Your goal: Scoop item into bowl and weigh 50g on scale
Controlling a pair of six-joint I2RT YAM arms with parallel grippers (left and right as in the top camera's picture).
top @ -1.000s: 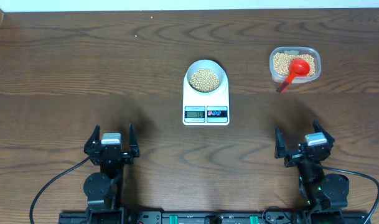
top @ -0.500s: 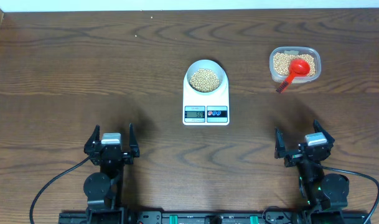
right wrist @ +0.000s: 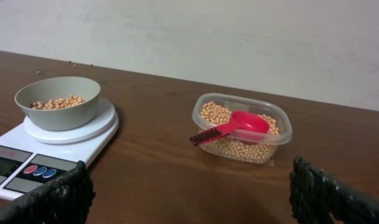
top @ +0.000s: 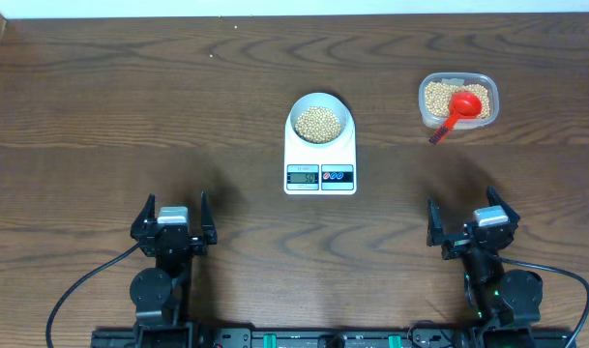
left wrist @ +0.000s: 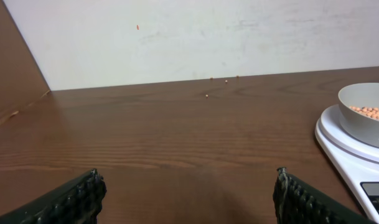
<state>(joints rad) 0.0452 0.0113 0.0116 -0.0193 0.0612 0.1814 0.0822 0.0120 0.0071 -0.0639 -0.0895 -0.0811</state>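
Near left of the scale (top: 320, 177), and well nearer to us than it, our left gripper (top: 176, 203) is held raised, jaws spread wide with nothing between them. The scale stands mid-table with the bowl (top: 320, 96) resting squarely on it, loaded with a good heap of beans (top: 320, 123). The display shows a reading, but we cannot make out its figure at this size.

Right of the scale and a little farther back sits a clear plastic tub (top: 457, 75) holding more of the beans. In it lies the red scoop (top: 465, 103), its cup resting on the heap. Its dark-tipped handle runs out over the tub's rim on the side toward the scale, slanting back toward us.

Near right of the scale, our right gripper (top: 462, 205) is held raised too, jaws wide apart and empty.

We judge that any further scooping falls to the right arm. In the right wrist view the handle's end lies almost dead ahead of its jaws. The handle is angled across that arm's line of reach, so the wrist would likely have to turn to close on it. The left arm is well apart from the scoop, with the scale between them.
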